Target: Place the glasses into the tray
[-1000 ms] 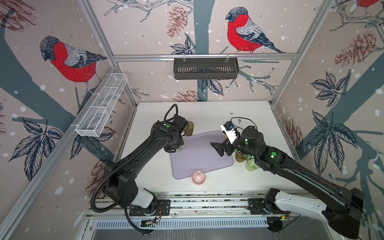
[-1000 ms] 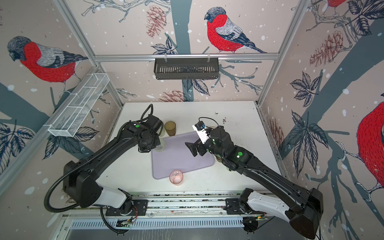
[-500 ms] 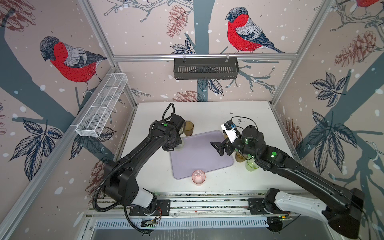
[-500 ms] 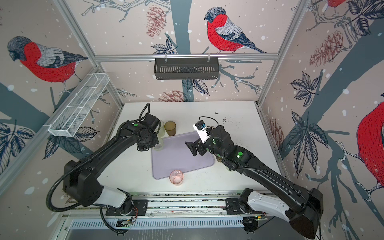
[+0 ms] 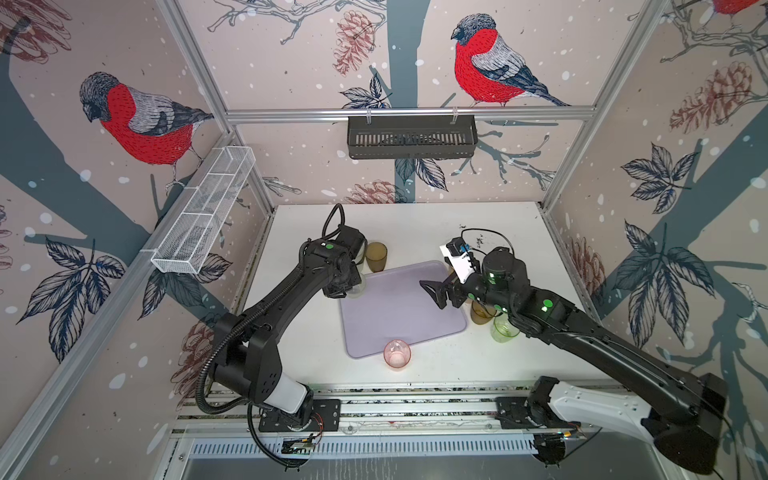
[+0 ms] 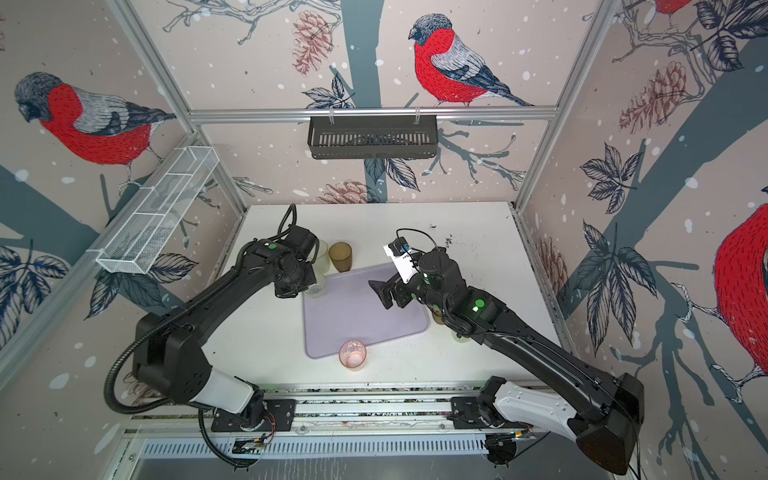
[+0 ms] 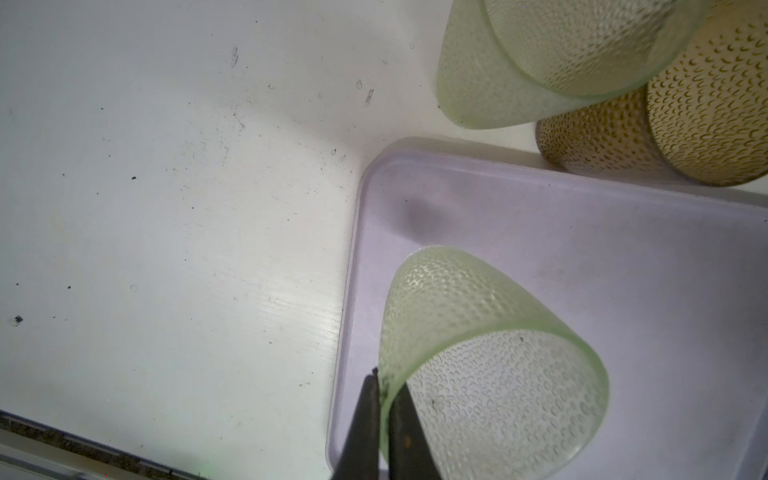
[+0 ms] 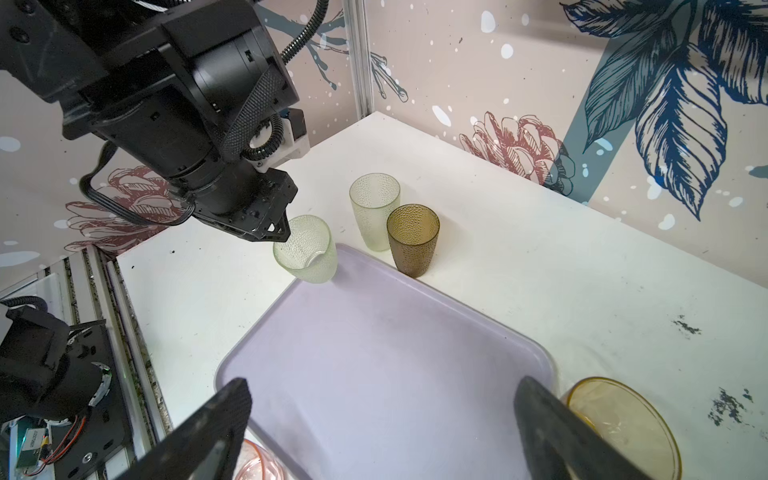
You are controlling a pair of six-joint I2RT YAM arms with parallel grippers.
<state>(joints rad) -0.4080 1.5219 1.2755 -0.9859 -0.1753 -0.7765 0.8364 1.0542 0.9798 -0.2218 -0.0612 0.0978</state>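
Observation:
My left gripper [image 7: 384, 399] is shut on the rim of a pale green glass [image 7: 457, 311], [image 8: 305, 249], held upright at the far left corner of the lavender tray [image 5: 399, 307], [image 8: 374, 374]. I cannot tell whether its base touches the tray. My right gripper [image 8: 382, 415], [image 5: 434, 293] hangs open and empty over the tray's right side. Another pale green glass [image 8: 374, 216] and a brown glass [image 8: 412, 245], [image 5: 376, 257] stand just behind the tray. In front of the tray stands a pink glass [image 5: 397, 353]. An amber glass [image 8: 623, 424] and a bright green glass [image 5: 503, 330] stand right of it, under my right arm.
A black slotted basket [image 5: 411, 137] hangs on the back wall and a white wire basket [image 5: 203, 216] on the left wall. Aluminium posts frame the white table [image 5: 415, 224]. The arms' mounting rail [image 5: 374, 405] runs along the table's front edge.
My left gripper has carried the pale green glass a little to the left, at the tray's far left corner. The right arm has not moved.

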